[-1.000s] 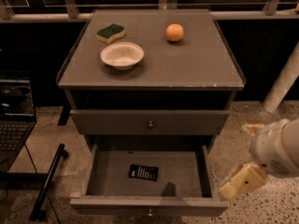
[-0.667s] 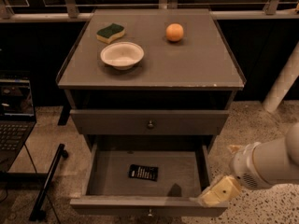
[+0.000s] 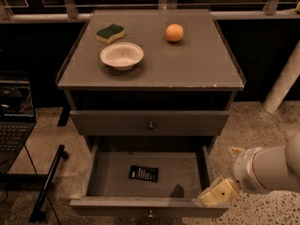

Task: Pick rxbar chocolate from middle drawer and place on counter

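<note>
1. The middle drawer (image 3: 93,175) is pulled out and open from above; the rxbar chocolate (image 3: 144,173) lies mid-floor, apart from the walls
2. The gripper (image 3: 218,193) sits at the drawer's front right corner
3. On the counter (image 3: 197,69), the sponge (image 3: 110,33), bowl (image 3: 122,55) and orange (image 3: 174,33) take the back; the front strip is free

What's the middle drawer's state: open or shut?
Open: the middle drawer is pulled out, with the rxbar chocolate lying flat on its tray. The pincer is by one front corner.
</note>
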Motion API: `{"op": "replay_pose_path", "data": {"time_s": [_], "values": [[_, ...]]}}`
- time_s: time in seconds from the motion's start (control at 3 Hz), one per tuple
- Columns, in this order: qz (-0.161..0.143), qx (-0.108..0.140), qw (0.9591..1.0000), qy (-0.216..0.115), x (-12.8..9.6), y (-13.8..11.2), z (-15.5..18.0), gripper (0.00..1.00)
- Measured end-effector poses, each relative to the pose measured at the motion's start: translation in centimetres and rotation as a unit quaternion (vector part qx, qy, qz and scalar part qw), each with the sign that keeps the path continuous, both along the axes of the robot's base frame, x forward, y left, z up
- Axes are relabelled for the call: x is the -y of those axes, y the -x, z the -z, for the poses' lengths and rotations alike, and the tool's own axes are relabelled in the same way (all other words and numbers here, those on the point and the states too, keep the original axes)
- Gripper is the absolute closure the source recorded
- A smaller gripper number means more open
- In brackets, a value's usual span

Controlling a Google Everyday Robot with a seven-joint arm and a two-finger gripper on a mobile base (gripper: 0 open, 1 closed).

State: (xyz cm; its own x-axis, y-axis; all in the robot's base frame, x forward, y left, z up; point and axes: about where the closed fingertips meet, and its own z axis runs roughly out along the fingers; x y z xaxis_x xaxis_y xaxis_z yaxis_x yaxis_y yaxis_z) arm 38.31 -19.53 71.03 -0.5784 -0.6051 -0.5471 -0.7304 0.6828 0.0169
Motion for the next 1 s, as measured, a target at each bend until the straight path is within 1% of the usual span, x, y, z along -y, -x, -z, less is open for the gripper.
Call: {"op": "replay_pose_path", "data": {"time_s": [0.33, 0.67, 1.0], "values": [[-0.006, -0.001, 0.9997, -0.026, -1.6, 1.8, 5.0, 0.00], [-0.016, 0.031, 0.9981, -0.051, -3.6, 0.2, 10.0, 0.00], [0.003, 0.052, 0.9973, -0.052, -3.1, -1.4, 10.8, 0.00]]}}
